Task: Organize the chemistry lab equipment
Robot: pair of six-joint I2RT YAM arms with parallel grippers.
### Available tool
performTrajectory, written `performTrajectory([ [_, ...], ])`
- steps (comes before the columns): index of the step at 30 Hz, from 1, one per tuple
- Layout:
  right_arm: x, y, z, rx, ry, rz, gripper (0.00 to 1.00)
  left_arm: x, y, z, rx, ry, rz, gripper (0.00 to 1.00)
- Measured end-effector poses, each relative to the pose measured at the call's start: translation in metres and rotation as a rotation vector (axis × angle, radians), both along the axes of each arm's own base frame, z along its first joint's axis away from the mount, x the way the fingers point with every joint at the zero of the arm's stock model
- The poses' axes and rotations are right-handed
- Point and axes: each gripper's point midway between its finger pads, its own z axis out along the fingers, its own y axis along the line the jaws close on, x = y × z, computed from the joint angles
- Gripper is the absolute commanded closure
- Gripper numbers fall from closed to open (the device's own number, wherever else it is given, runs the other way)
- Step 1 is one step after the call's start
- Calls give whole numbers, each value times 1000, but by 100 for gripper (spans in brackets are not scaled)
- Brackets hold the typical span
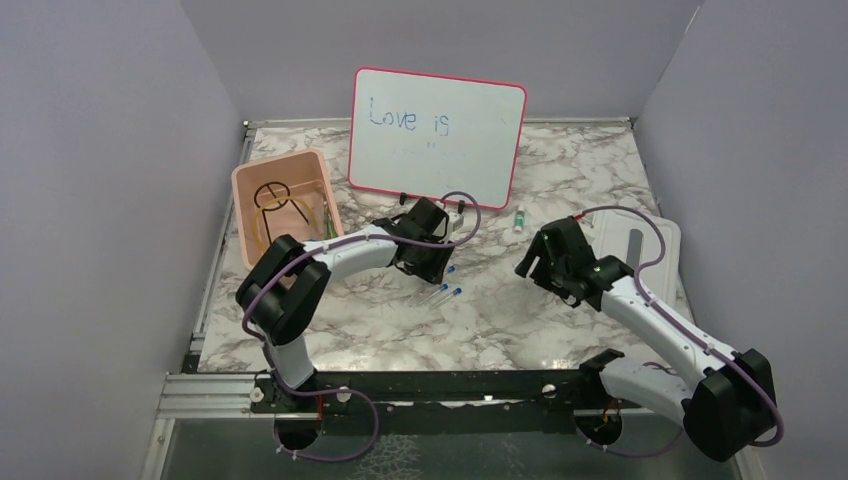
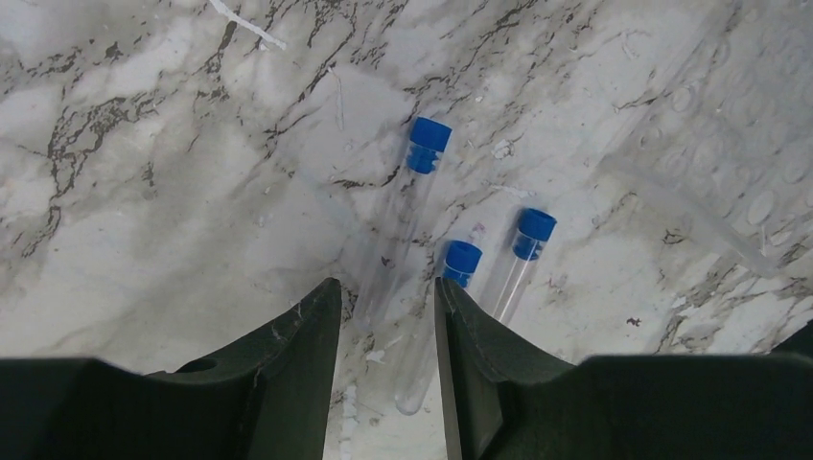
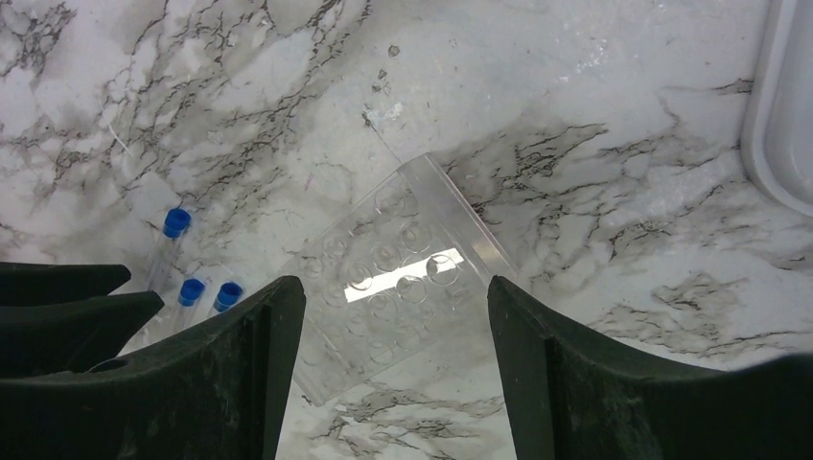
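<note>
Three clear blue-capped tubes [image 2: 429,144] [image 1: 447,290] lie side by side on the marble table. My left gripper [image 2: 383,292] [image 1: 432,272] is low over their closed ends, open with a narrowed gap. The middle tube [image 2: 462,261] runs down between the fingers, close to the right one. My right gripper [image 3: 393,287] [image 1: 525,268] hangs wide open and empty above a clear tube rack [image 3: 403,278] [image 2: 729,144] lying flat. A small vial [image 1: 519,218] stands near the whiteboard. The black ring tripod [image 1: 272,192] and tan tube [image 1: 300,210] sit in the pink bin [image 1: 243,200].
The pink-framed whiteboard [image 1: 437,135] stands at the back. A white lid [image 1: 640,250] [image 3: 781,125] lies at the right edge. The left gripper's fingers [image 3: 58,316] show in the right wrist view, beside the tubes [image 3: 192,290]. Walls close three sides.
</note>
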Motion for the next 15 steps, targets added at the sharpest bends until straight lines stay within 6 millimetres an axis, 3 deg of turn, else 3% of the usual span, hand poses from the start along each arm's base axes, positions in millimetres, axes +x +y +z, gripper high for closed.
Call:
performTrajectory([
  [12,-19,-4,-5,14,38,-1,24,17,-5,-18,138,-58,-28,70],
  [15,-27,-3,-7,44,43,4,24,16,-5,-20,185,-90,-43,78],
])
